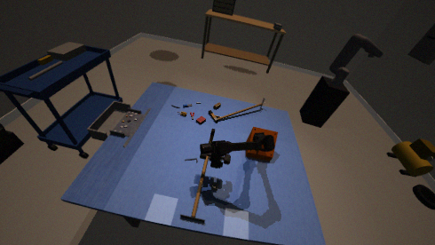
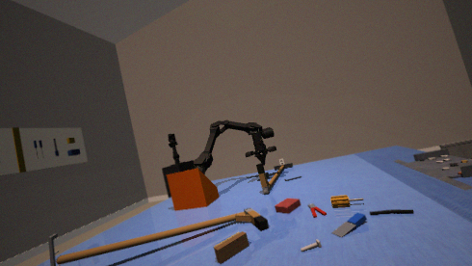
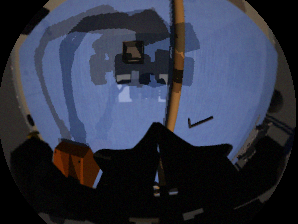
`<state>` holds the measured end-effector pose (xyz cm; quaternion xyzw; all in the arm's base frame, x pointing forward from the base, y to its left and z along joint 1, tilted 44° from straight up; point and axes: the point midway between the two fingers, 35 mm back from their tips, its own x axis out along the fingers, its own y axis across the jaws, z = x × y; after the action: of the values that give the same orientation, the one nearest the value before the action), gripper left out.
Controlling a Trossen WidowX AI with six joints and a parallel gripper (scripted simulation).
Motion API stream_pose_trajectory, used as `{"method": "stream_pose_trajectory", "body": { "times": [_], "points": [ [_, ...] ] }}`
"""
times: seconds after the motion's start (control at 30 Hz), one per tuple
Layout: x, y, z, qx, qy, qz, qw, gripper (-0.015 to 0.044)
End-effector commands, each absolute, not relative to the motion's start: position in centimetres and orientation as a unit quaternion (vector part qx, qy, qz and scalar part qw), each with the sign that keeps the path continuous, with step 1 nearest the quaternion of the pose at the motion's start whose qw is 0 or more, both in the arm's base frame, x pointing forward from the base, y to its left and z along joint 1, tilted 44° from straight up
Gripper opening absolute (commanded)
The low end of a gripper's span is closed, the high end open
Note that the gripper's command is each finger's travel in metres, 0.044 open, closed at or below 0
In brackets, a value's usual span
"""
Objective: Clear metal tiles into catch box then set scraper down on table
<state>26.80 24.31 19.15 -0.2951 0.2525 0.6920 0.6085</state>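
Observation:
The gripper is shut and empty, pointing down above the table. The scraper lies below it, its wooden handle running to a wide dark blade near the table's front edge. Its upright dark-topped grip appears just under the fingertips in the exterior view; the exact gap is unclear. Several small metal tiles lie scattered on the grey steel plate at the left. The grey catch box adjoins its far end; its inside is mostly hidden.
Another long wooden-handled tool lies at the back right. A red block, pliers, a yellow screwdriver and a wooden block lie nearby. A hex key lies beside the scraper.

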Motion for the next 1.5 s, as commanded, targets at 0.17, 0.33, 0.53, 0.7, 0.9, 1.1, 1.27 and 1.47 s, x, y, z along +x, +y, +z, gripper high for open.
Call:
{"method": "stream_pose_trajectory", "body": {
  "times": [0.17, 0.33, 0.53, 0.7, 0.9, 1.1, 1.27, 1.47],
  "points": [
    [26.5, 26.0, 17.3, -0.295, 0.255, 0.691, 0.608, 0.0],
    [26.3, 26.9, 16.4, -0.294, 0.254, 0.691, 0.609, 0.0],
    [25.9, 28.0, 15.4, -0.293, 0.253, 0.692, 0.609, 0.0],
    [25.6, 28.9, 14.5, -0.292, 0.253, 0.692, 0.61, 0.0],
    [25.1, 29.9, 13.5, -0.29, 0.251, 0.693, 0.611, 0.0],
    [24.9, 30.4, 13.0, -0.288, 0.251, 0.693, 0.611, 0.0],
    [25.3, 30.5, 13.1, -0.289, 0.251, 0.693, 0.611, 0.0],
    [25.9, 30.6, 13.2, -0.289, 0.251, 0.693, 0.611, 0.0]
  ]
}}
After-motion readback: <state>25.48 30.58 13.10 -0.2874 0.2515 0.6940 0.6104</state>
